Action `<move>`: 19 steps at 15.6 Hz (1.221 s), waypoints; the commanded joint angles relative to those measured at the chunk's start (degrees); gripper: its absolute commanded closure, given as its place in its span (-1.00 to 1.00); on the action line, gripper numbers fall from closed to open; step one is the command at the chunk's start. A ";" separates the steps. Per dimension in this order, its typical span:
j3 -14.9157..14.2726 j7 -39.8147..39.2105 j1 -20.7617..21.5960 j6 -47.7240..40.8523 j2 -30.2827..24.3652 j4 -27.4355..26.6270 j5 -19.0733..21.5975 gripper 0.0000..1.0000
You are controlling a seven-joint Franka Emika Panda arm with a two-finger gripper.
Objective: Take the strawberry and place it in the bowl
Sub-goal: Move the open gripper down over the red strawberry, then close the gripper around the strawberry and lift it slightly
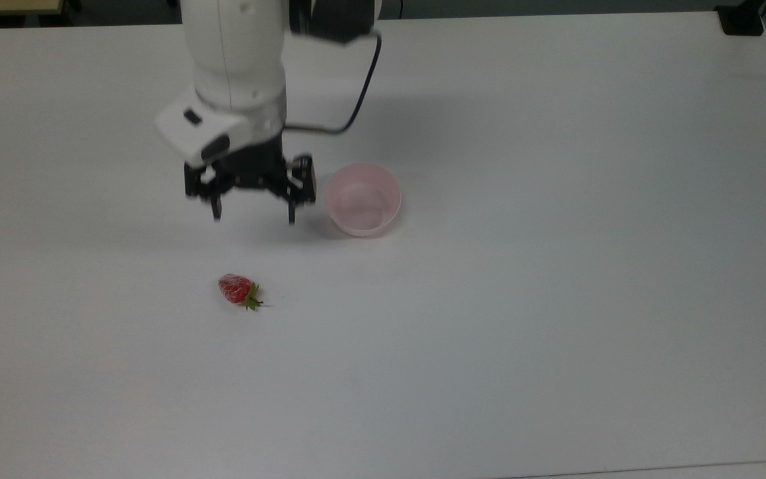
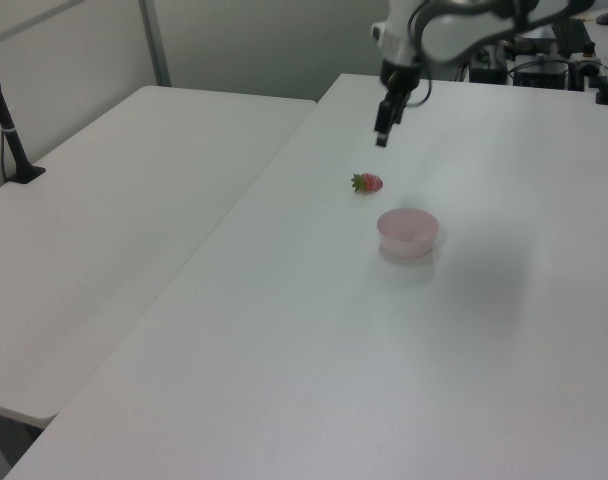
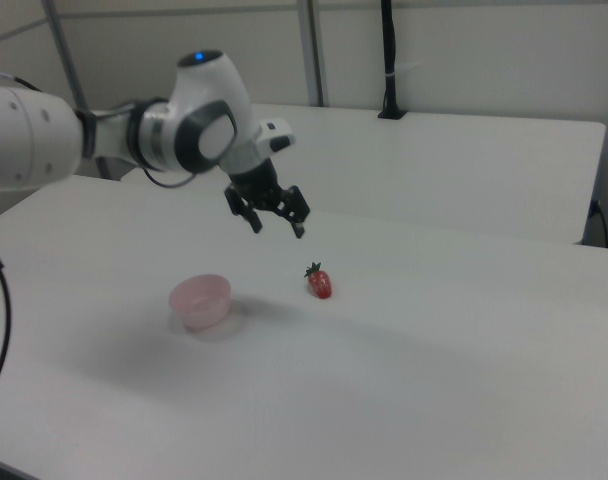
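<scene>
White table (image 2: pixel 314 350), centre frame: strawberry (image 2: pixel 368 183) w/ pink bowl (image 2: pixel 408 232) just below-right, apart. Gripper (image 2: pixel 382 135) upper centre, above strawberry, off table. Second table (image 2: pixel 104 230) at left.

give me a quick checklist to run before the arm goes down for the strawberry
1. Tool open wide enough for the fruit: ok, fingers spread apart with nothing between them.
2. Strawberry free to grasp: ok, lying alone on the table.
3. Tool lined up over the strawberry: not ok, in the top view it hangs above and slightly to the right of the fruit, and the right view shows it well off the surface.
4. Bowl ready to receive: ok, upright and empty.
5. Bowl out of the descent path: ok, it sits to the top view's right of the tool, apart from the strawberry.
</scene>
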 commanded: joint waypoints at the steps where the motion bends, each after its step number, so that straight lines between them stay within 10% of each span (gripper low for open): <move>1: -1.27 -5.01 -0.45 9.04 6.65 1.97 -0.61 -1.00; 13: -1.98 -14.51 -1.06 13.53 14.48 1.70 -0.88 -0.77; 19: -1.98 -14.51 -1.15 17.39 15.28 1.97 -0.62 -0.27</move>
